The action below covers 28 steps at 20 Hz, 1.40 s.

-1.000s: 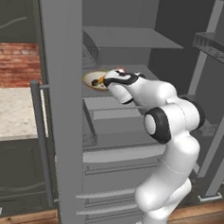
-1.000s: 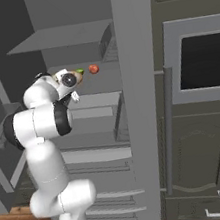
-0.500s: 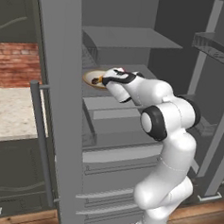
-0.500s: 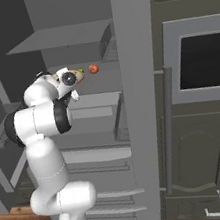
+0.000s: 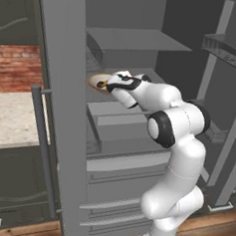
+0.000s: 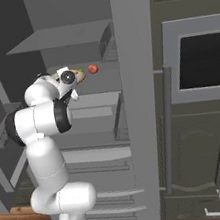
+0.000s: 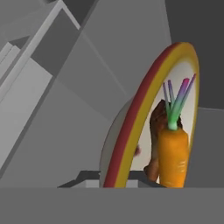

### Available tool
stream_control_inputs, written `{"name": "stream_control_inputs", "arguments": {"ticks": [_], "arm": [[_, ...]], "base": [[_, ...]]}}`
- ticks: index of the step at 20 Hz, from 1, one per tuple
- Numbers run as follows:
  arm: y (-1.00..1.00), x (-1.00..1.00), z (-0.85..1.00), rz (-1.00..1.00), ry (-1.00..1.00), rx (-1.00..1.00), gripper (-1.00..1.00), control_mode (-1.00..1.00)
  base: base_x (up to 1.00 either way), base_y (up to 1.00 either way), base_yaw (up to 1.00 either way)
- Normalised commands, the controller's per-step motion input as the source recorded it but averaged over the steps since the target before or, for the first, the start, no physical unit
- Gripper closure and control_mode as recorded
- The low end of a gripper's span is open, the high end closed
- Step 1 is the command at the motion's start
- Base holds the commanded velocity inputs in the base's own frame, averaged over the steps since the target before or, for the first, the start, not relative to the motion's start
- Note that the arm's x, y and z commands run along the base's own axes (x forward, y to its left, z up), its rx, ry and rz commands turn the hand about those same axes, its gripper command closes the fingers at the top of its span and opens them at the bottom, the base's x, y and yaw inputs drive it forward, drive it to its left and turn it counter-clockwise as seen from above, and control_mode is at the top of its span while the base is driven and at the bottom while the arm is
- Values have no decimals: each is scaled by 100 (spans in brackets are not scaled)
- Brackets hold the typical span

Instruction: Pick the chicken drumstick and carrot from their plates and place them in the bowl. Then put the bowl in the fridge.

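My gripper (image 5: 111, 84) is shut on the rim of the tan bowl (image 5: 97, 80), holding it over a middle shelf inside the open grey fridge (image 5: 61, 101). In the hand view the bowl's rim (image 7: 131, 131) runs up between my fingertips, with the gripper (image 7: 111, 181) clamped on it. The orange carrot (image 7: 173, 157) with its green top lies in the bowl, and the dark-brown chicken drumstick (image 7: 156, 124) lies behind it. From the right I see the gripper (image 6: 71, 80) and the bowl (image 6: 79, 75) at the same shelf height. The plates are out of view.
A small red round fruit (image 6: 93, 68) sits on the shelf just past the bowl. Another grey shelf (image 5: 135, 39) hangs above, and drawers (image 5: 122, 162) lie below. The fridge's door (image 6: 141, 86) with its bar handle stands to the right. A stone counter (image 5: 10, 117) lies to the left.
The arm has carried the bowl slightly deeper into the fridge over the shelf. The grip on the rim is unchanged.
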Motion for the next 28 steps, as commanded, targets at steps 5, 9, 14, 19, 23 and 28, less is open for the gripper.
{"name": "stream_control_inputs", "arguments": {"ticks": [5,9,14,19,23,28], "arm": [[19,22,-6,0,0,0,100,-100],[17,19,-4,0,0,0,100,-100],[18,16,-4,0,0,0,-100,-100],[10,3,0,1,-1,0,-100,-100],[9,-4,6,2,-5,0,-100,-100],[4,-4,2,1,-3,0,-100,-100]], "base": [[0,0,0],[0,0,0],[0,0,0],[0,0,0],[0,0,0],[0,0,0]]}}
